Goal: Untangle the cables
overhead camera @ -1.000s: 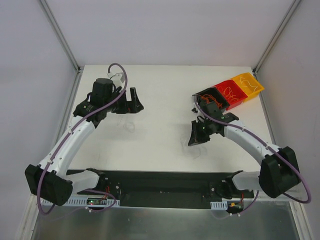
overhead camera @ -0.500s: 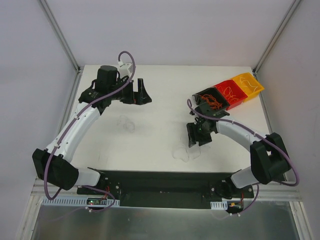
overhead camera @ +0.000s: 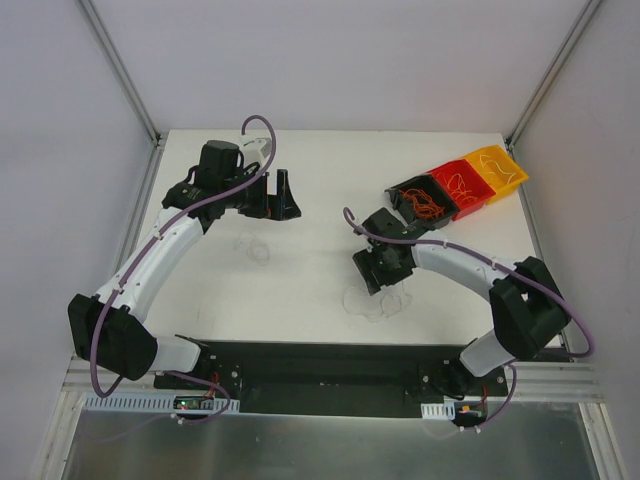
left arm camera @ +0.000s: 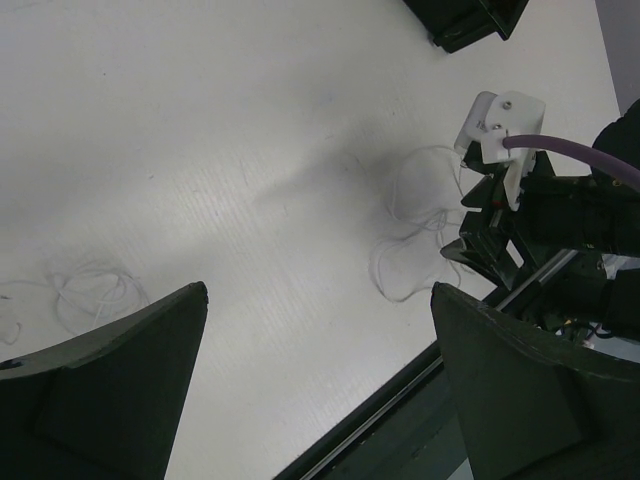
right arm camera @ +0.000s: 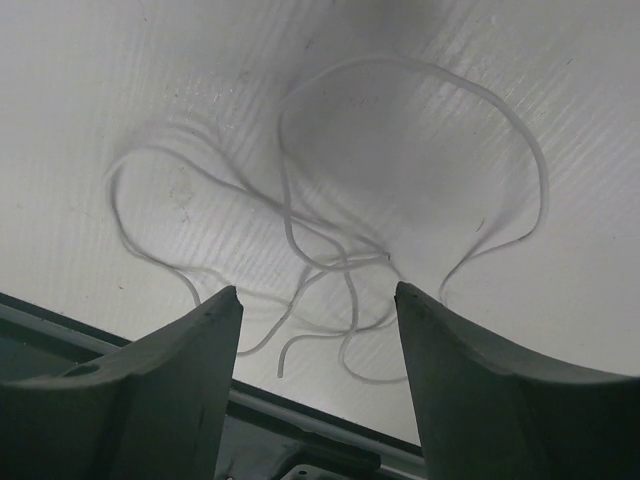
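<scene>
Right gripper [right arm camera: 318,300] hangs spread over the whitish-clear cables [right arm camera: 335,258], which lie by the near edge of the desk [overhead camera: 330,180], right of centre. Left gripper [left arm camera: 320,300] also spread, toward the far-left corner. Recommendation: descend onto one outer loop only, avoiding the knotted crossing.

Top view: we record even, diffuse brightness. The white table [overhead camera: 320,190] carries only faint, soft-edged shadows beneath both arms, and the whitish cables [overhead camera: 372,303] barely resolve against it.

Left wrist view: we note a broad soft shadow across the middle of the table. The left pincer [left arm camera: 320,300] has dark, unfocused fingers [left arm camera: 110,390].

Right wrist view: we log a greyer, dimmer tone. The cables are sharp and cast thin shadows, while the right pincer [right arm camera: 318,295] is blurred at the lower edge.
</scene>
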`<action>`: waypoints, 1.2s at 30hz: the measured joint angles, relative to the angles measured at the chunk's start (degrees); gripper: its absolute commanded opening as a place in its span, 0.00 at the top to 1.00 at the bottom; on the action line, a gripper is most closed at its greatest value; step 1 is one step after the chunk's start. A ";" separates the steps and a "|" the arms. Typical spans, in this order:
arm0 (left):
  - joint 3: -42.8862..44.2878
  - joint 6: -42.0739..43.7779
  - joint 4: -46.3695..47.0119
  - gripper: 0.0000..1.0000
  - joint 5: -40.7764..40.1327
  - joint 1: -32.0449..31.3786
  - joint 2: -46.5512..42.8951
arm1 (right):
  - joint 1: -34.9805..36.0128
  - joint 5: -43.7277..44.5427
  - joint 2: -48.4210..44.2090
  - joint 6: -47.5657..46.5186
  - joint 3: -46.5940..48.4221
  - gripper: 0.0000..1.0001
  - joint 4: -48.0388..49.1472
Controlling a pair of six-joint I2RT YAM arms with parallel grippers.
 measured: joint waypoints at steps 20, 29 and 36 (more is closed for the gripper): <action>0.00 0.28 0.00 0.07 0.09 0.00 0.02 | 2.54 -0.74 4.11 -13.49 -0.13 0.41 4.74; 0.00 0.28 0.00 0.07 0.09 0.00 0.04 | 3.80 -0.52 5.79 -13.44 -0.15 0.44 3.58; 0.00 0.28 0.00 0.07 0.09 0.00 0.26 | 3.98 0.92 6.91 -13.38 -0.15 0.55 0.42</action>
